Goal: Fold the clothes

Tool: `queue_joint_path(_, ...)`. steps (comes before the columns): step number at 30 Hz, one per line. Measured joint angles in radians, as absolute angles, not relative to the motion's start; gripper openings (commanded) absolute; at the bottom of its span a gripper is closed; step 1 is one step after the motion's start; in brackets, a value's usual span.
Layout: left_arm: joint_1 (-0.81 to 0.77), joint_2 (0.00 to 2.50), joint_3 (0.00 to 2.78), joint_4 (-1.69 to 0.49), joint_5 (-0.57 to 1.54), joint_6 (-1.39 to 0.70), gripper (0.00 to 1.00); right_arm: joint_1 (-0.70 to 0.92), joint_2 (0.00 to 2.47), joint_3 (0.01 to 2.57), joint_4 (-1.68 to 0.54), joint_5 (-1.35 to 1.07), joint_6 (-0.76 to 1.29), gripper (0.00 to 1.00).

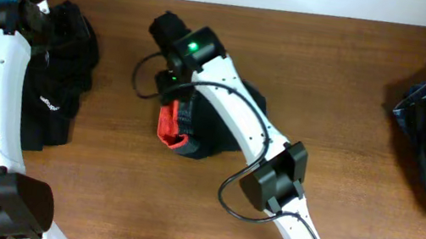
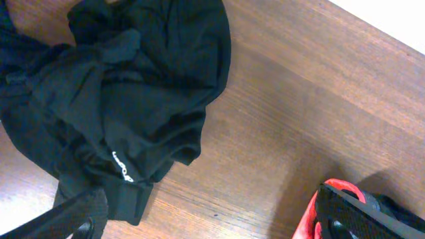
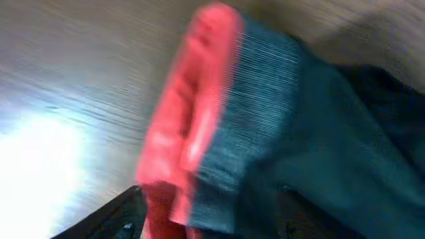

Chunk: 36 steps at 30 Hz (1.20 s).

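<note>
Trousers [image 1: 189, 133] lie beneath the bent right arm [image 1: 232, 105] (right jaws: cannot tell); left jaws spread wide.

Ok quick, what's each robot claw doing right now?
Left gripper: open, holding nothing, near crumpled black garment with white logo.
Right gripper: cannot tell, picture blurred; close to black trousers with red lining and grey knit waistband.

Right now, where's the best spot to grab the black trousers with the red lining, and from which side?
Grip the trousers at the grey knit waistband, where the red lining turns outward. That thick edge lies exposed on the bundle's left in the overhead view, so come down from above on that side.
</note>
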State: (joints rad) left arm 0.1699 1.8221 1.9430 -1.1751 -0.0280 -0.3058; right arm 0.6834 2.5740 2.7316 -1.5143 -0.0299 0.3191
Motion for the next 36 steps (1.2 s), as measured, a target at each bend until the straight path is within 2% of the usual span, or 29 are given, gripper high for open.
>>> queue_joint_path(5, 0.17, 1.822, 1.943, -1.175, -0.026, -0.305, 0.99, 0.658, 2.574, 2.716, -1.518, 0.0, 0.322, 0.69)
queue_joint_path(18, 0.17, 1.822, 1.943, -1.182, -0.025, -0.305, 0.99, 0.727, 2.574, 2.515, -1.484, 0.015, 0.373, 0.68)
queue_joint_path(21, 0.17, 1.822, 1.943, -1.182, -0.025, -0.306, 0.99, 0.731, 2.574, 2.502, -1.488, 0.015, 0.383, 0.65)
queue_joint_path(25, 0.17, 1.823, 1.943, -1.183, -0.025, -0.305, 0.99, 0.733, 2.574, 2.495, -1.488, 0.018, 0.391, 0.56)
queue_joint_path(31, 0.17, 1.826, 1.943, -1.187, -0.025, -0.305, 0.99, 0.737, 2.574, 2.458, -1.48, 0.019, 0.393, 0.33)
queue_joint_path(35, 0.17, 1.826, 1.943, -1.186, -0.025, -0.305, 0.99, 0.737, 2.574, 2.436, -1.481, 0.019, 0.395, 0.06)
queue_joint_path(36, 0.17, 1.826, 1.943, -1.186, -0.025, -0.306, 0.99, 0.737, 2.574, 2.436, -1.48, 0.02, 0.393, 0.04)
